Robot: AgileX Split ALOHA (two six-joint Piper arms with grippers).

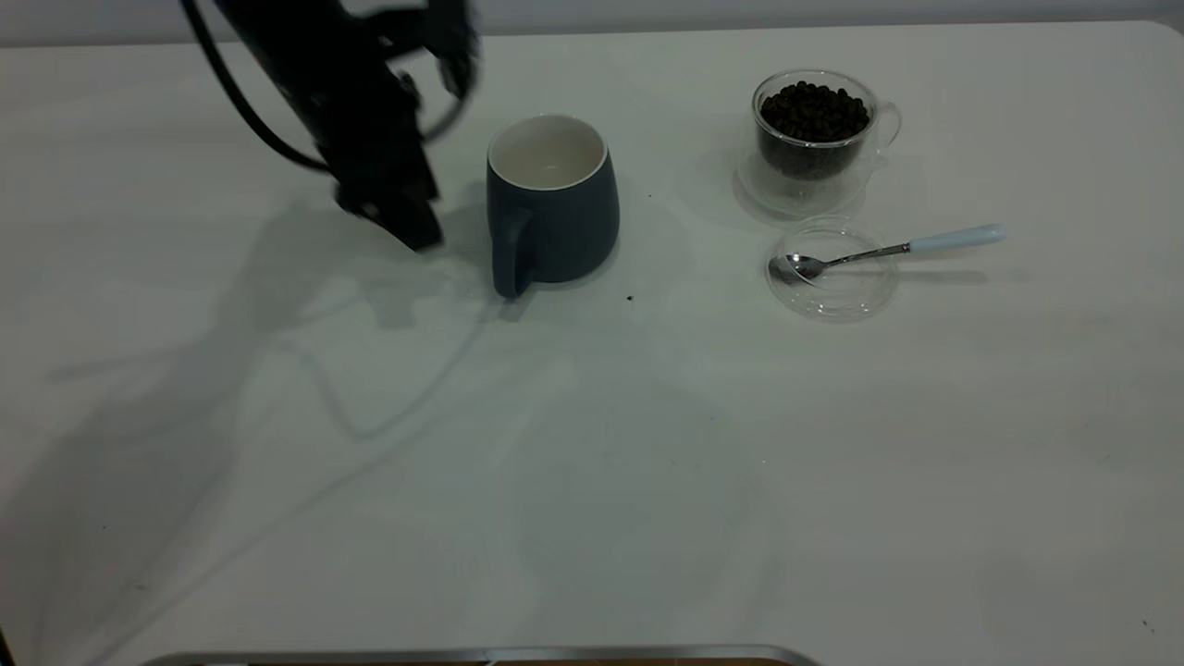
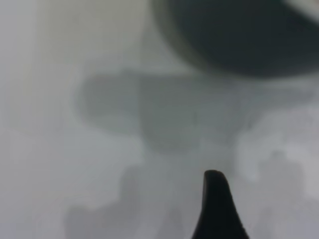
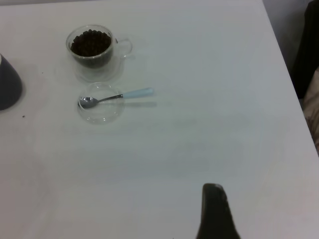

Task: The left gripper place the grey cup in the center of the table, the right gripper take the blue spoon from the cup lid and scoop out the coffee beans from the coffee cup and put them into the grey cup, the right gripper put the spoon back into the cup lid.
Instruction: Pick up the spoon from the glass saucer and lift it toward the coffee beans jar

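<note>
Left gripper point(image 1: 407, 217) hung at the grey cup's point(image 1: 552, 199) nine o'clock, apart from it; couldn't tell its opening; blue spoon point(image 1: 888, 248) lay across cup lid point(image 1: 832, 273)

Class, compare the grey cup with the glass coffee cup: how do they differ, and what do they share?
The grey cup is opaque and dark; the coffee cup is clear glass. The grey cup is empty, while the coffee cup holds coffee beans. The grey cup looks larger. Both stand upright on the table, each with a handle.

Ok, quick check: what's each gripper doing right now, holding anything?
Left gripper: beside the grey cup, holding nothing; open or shut cannot be told.
Right gripper: away from the spoon, holding nothing; fingers cannot be told.
</note>
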